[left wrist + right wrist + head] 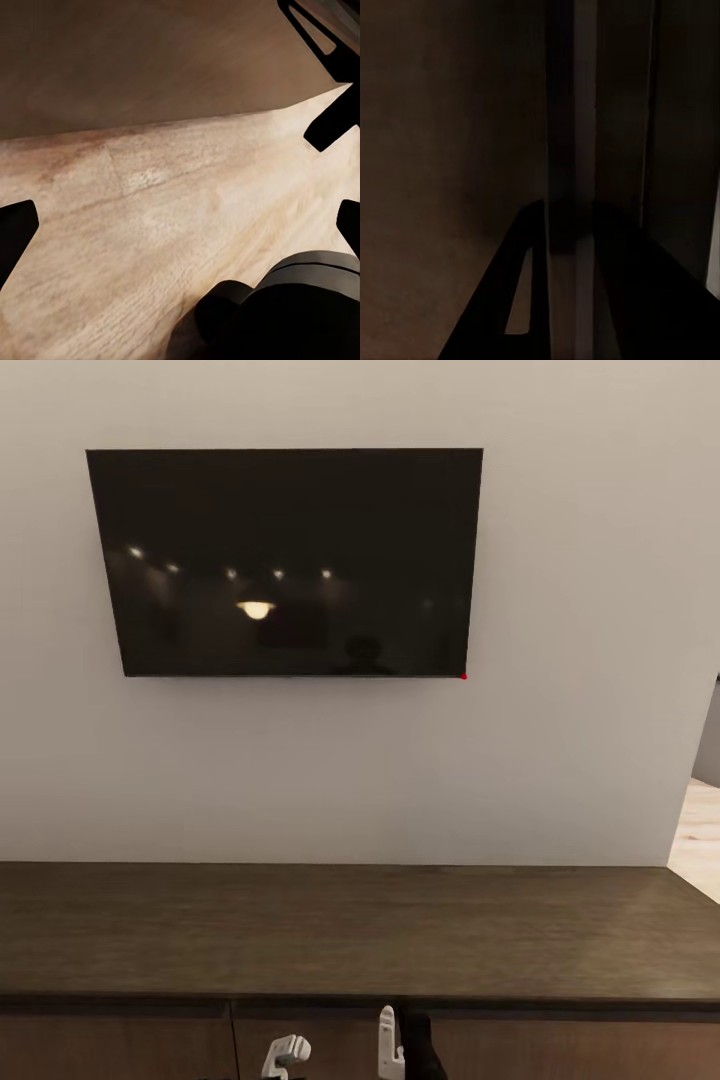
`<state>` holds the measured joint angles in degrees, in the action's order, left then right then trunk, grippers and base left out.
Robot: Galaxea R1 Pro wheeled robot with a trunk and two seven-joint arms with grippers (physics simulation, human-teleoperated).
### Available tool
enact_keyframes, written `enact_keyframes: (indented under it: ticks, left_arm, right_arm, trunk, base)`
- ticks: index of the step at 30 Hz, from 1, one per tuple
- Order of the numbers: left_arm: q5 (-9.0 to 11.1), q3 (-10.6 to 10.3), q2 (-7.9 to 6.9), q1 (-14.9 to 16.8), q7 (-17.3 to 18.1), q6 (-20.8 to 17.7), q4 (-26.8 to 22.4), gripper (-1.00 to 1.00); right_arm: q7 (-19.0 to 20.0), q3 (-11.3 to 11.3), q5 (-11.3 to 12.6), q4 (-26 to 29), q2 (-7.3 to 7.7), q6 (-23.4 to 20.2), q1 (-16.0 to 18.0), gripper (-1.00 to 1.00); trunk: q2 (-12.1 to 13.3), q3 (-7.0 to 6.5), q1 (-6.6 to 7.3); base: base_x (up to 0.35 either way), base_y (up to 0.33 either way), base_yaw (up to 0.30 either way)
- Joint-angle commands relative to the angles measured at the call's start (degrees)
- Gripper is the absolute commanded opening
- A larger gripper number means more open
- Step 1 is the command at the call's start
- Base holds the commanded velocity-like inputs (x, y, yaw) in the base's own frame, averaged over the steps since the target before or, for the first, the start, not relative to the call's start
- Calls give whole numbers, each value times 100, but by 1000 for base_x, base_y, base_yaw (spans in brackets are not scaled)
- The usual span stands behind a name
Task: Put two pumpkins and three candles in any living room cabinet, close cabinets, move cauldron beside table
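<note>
The cabinet (350,930) is a long, low dark-brown unit under a wall TV, and its drawer fronts (120,1050) look flush and closed. In the head view my right gripper (402,1048) is right at a seam between two drawer fronts. Its wrist view is very dark: the two fingers (521,300) stand close together against the cabinet front (450,150), with a narrow vertical strip between them. My left gripper (180,225) is open over the light wood floor (150,217), nothing between its fingers (15,232), with the cabinet base (112,60) beyond.
A black TV (290,560) hangs on the grey wall above the cabinet. At the right the wall ends and pale floor (698,840) leads into another room. My own black base (300,307) shows in the left wrist view.
</note>
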<state>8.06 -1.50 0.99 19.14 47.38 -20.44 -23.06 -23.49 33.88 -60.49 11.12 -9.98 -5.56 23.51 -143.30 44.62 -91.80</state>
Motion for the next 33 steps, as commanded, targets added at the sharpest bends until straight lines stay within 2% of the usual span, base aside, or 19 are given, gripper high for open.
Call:
enact_keyframes:
  ticks: [1,33]
  left_arm:
    - [56,-16,-2,2,-1,-57,-1,100]
    - [56,-11,-1,2,-1,-57,82,100]
  right_arm:
    - [40,-21,20,-22,-1,-38,5,-100]
    - [64,-22,20,-49,-1,-24,5,-100]
  trunk:
    - [-1,7,0]
    - [-1,7,0]
  base:
    - [0,0,0]
    - [0,0,0]
